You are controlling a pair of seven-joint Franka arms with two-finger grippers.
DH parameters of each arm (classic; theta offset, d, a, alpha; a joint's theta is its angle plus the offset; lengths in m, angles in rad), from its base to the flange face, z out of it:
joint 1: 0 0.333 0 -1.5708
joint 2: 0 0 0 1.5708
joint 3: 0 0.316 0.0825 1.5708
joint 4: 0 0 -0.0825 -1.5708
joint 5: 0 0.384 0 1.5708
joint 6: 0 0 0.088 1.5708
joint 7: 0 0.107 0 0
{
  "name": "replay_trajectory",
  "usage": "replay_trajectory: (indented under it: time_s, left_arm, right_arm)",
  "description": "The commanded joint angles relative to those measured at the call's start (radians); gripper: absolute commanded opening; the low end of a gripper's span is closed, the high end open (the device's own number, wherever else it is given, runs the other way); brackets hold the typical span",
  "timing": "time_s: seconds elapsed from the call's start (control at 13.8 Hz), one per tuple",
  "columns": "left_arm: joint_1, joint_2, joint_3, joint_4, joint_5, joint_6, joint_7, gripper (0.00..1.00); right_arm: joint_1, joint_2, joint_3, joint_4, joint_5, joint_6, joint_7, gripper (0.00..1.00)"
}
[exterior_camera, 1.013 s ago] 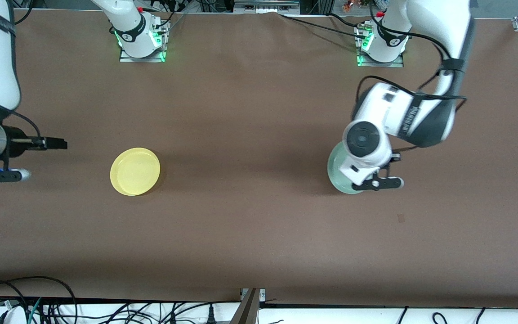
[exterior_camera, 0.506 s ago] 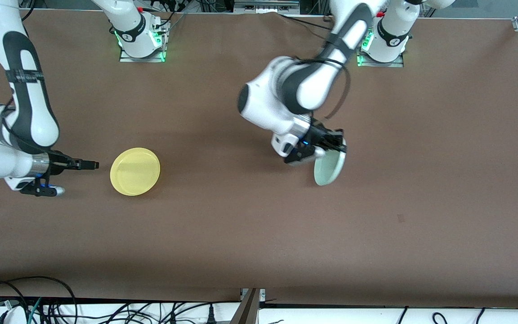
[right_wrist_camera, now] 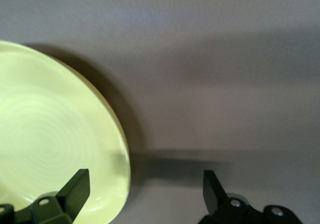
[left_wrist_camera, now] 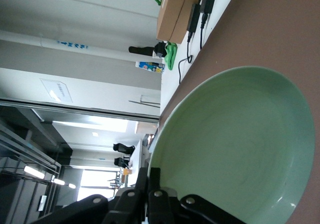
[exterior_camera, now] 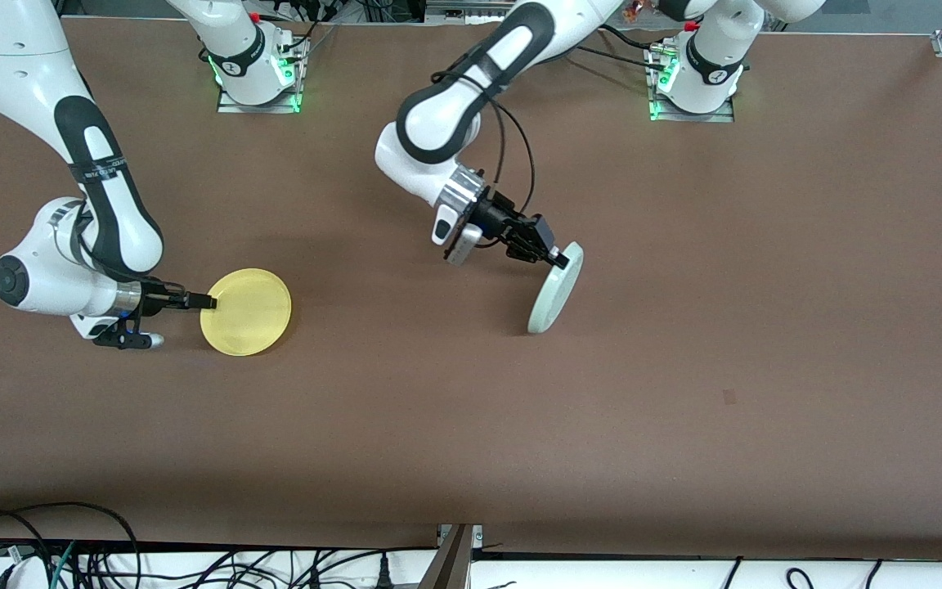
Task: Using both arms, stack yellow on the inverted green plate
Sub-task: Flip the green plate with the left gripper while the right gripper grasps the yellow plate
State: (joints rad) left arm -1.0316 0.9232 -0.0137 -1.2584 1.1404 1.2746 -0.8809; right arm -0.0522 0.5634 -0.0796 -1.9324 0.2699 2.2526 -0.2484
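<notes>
The left gripper (exterior_camera: 554, 258) reaches mid-table, clamped on the rim of the green plate (exterior_camera: 555, 288), tilted on edge. The right gripper (exterior_camera: 185, 315), fingers spread, sits low at the yellow plate (exterior_camera: 247, 312), which lies flat on the table (exterior_camera: 684, 409).

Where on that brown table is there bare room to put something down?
Bare table runs between the yellow plate and the tilted green plate, and along the camera's edge. It is crowded by each plate, with the right hand and left hand.
</notes>
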Motion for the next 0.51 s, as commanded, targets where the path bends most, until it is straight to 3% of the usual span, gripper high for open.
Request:
replay_trajectory:
  time_s: [0.0, 0.14, 0.43]
  left_arm:
    - [-0.038, 0.088, 0.04, 0.123, 0.036, -0.049, 0.014, 0.0]
    - [-0.045, 0.092, 0.04, 0.123, 0.041, -0.043, 0.014, 0.0]
    - [-0.062, 0.124, 0.04, 0.122, 0.077, -0.041, 0.014, 0.0]
  right_arm:
    - [-0.005, -0.03, 0.006, -0.036, 0.026, 0.021, -0.032, 1.0]
    - [-0.005, -0.027, 0.011, -0.036, 0.026, 0.021, -0.031, 0.94]
    - [-0.005, -0.025, 0.018, -0.036, 0.026, 0.016, -0.029, 0.3]
